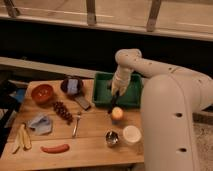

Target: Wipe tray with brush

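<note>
The green tray lies at the back right of the wooden table. My gripper reaches down from the white arm over the tray's left half. It is shut on the brush, a slim dark stick that hangs from it. The brush slants down and forward, and its lower tip is at the tray's front rim, just left of an orange fruit. The arm hides part of the tray's middle.
Left of the tray are a dark bowl, a red bowl, a grey slab tool, grapes and a fork. A metal cup and a white cup stand in front.
</note>
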`<state>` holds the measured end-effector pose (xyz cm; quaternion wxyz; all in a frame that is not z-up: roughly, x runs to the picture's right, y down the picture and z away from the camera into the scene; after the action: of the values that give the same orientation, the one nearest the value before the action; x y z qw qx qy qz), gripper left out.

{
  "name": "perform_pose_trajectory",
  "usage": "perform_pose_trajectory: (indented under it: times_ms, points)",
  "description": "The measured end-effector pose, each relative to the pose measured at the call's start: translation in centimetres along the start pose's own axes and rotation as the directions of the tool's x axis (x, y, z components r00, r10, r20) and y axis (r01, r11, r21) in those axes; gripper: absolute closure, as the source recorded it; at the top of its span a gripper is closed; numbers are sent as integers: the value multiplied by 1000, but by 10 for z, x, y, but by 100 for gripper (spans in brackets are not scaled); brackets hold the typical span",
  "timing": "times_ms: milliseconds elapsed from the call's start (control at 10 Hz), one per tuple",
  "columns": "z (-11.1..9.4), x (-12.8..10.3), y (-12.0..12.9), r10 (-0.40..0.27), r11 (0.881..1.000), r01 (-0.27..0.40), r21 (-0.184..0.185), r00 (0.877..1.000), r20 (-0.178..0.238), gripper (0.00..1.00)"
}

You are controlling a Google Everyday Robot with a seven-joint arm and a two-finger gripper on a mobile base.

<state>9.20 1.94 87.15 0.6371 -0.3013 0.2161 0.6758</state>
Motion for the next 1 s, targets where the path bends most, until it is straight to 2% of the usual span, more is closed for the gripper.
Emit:
perform_pose_trajectory:
  times_ms: [100,200,300,400,600,800,900,1000]
  points:
    - [-2,-10,-4,33,999,-33,20,999,28,100]
    - [-5,-17,-7,66,997,-68,24,996,68,100]
    - [-14,-28,-4,103,994,-107,21,986,131,100]
    - [-22,-36,4,130,991,-134,10,974,184,100]
    - [-34,-43,14,146,989,-142,-31,958,247,100]
    - [-39,-34,33,111,987,-78,-140,963,244,100]
    - [-41,-22,42,59,975,-6,-223,971,230,100]
    - [-42,-10,47,0,944,73,-322,975,221,100]
